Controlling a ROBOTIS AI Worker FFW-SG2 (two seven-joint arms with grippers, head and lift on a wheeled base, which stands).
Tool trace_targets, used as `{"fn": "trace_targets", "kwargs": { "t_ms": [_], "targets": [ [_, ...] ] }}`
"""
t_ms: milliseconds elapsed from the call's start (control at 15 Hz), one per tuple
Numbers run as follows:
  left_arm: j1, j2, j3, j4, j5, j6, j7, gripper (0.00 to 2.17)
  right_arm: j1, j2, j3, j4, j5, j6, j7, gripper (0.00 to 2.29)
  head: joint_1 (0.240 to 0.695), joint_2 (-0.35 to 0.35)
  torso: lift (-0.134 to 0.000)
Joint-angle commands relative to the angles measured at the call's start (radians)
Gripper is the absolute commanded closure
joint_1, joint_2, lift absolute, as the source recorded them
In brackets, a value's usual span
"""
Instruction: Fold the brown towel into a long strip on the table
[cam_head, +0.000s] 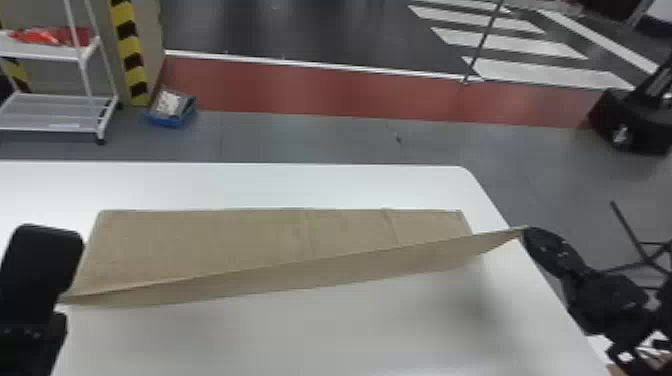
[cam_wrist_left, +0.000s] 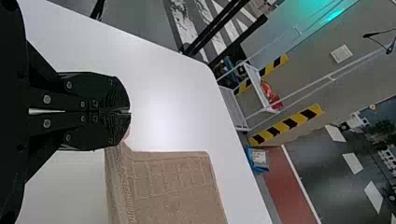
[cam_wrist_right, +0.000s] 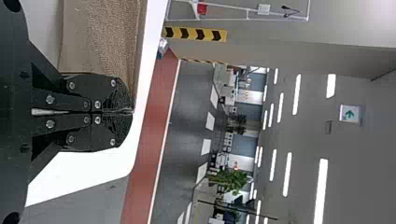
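A white table (cam_head: 320, 332) stood in front of a grey floor with a red band, and a white trolley (cam_head: 55, 112) was parked far left. The brown towel (cam_head: 200, 245) lay across the table from left to right, its far part flat and roughly in line with the table's far edge, its near edge raised between two grippers so that a darker face of cloth showed below it.

The left gripper (cam_wrist_left: 130, 112) had its fingers pressed together on the near left corner. The right gripper (cam_wrist_right: 132, 111) was closed likewise on the near right corner, out by the table's right edge.

The step in hand looked to be a lengthwise fold, near edge carried over to the far one, with the long strip only begun. Done well, it called for both hands to travel as a pair, at one height and one pace. The lifted edge ran aslant in the head view, right end seeming farther away or higher, so the two corners wanted evening up before being laid down; otherwise the fold would likely come out skewed. Enough pull to keep the edge straight was right, but more could drag the flat layer or slip a corner free. Each corner was best set down against the far edge before the fingers let go, and the new crease then smoothed from the middle outwards.
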Motion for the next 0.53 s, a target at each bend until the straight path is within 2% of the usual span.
{"fn": "trace_targets", "kwargs": {
  "t_ms": [0,267,467],
  "targets": [
    [-0.074,-0.010,-0.001,0.073,0.041,0.000,-0.001,1.18,-0.054,0.000,0.019,0.033,0.037,0.047,-0.003,1.53,0.695,-0.247,-0.123],
    [-0.240,-0.034,-0.001,0.255,0.067,-0.006,0.001,1.18,-0.176,-0.004,0.055,0.156,0.085,0.065,-0.008,1.53,0.695,-0.245,-0.123],
    [-0.352,-0.048,0.009,0.376,0.087,-0.019,0.005,1.18,-0.253,-0.008,0.091,0.201,0.130,0.102,-0.035,1.53,0.695,-0.236,-0.123]
  ]
}}
